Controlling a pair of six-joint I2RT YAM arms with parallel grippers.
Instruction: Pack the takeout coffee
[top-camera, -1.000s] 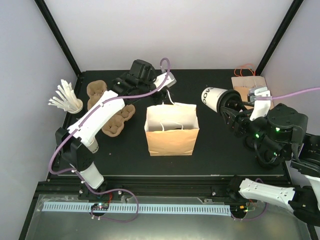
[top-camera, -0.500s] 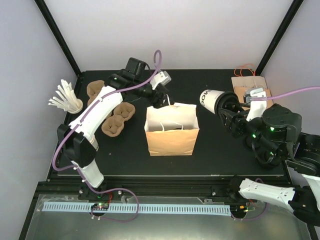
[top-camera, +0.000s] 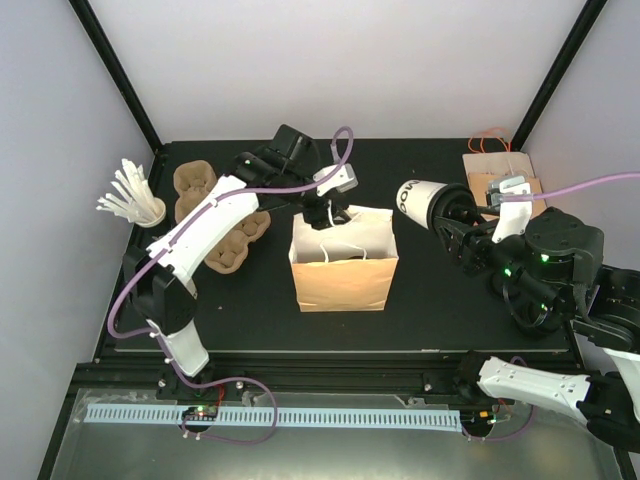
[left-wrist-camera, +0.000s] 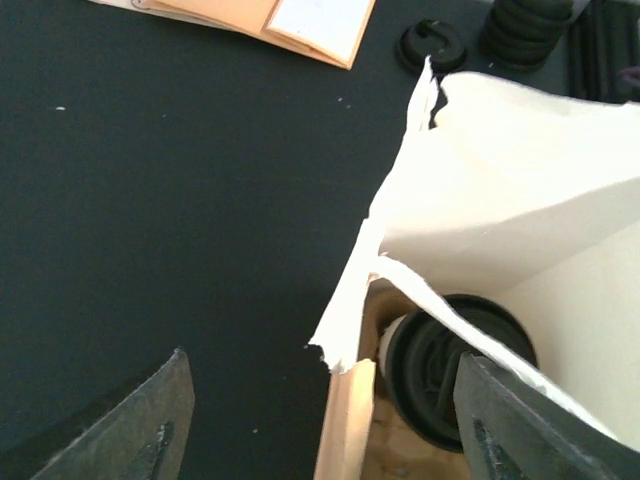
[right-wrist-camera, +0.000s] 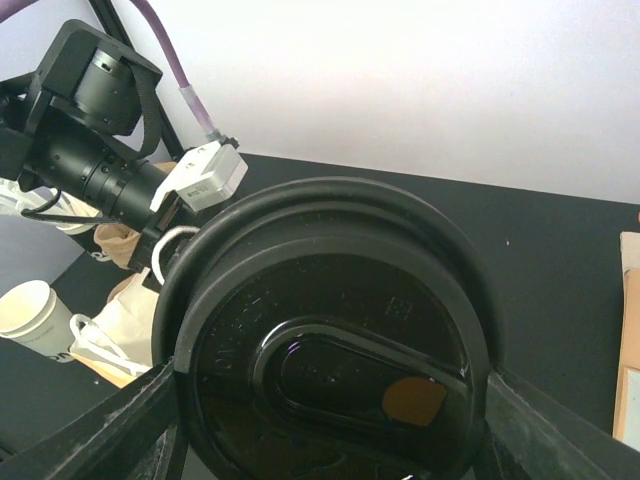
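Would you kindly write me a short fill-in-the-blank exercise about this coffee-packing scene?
1. The right gripper grips the takeout coffee, whose lid is ____.
2. The left gripper hovers over the rim of the brown paper bag, its jaws ____.
3. Another lidded cup already sits ____ the bag.

Missing words: black; open; inside.

My left gripper (left-wrist-camera: 322, 400) has its jaws spread wide, one at each lower corner. Between them stands the brown paper bag (left-wrist-camera: 500, 200), mouth open, rim torn, a handle strip across it. Inside I see a black-lidded white cup (left-wrist-camera: 440, 370). Black tabletop (left-wrist-camera: 150, 200) on the left, flat tan paper (left-wrist-camera: 250, 15) at the top edge.
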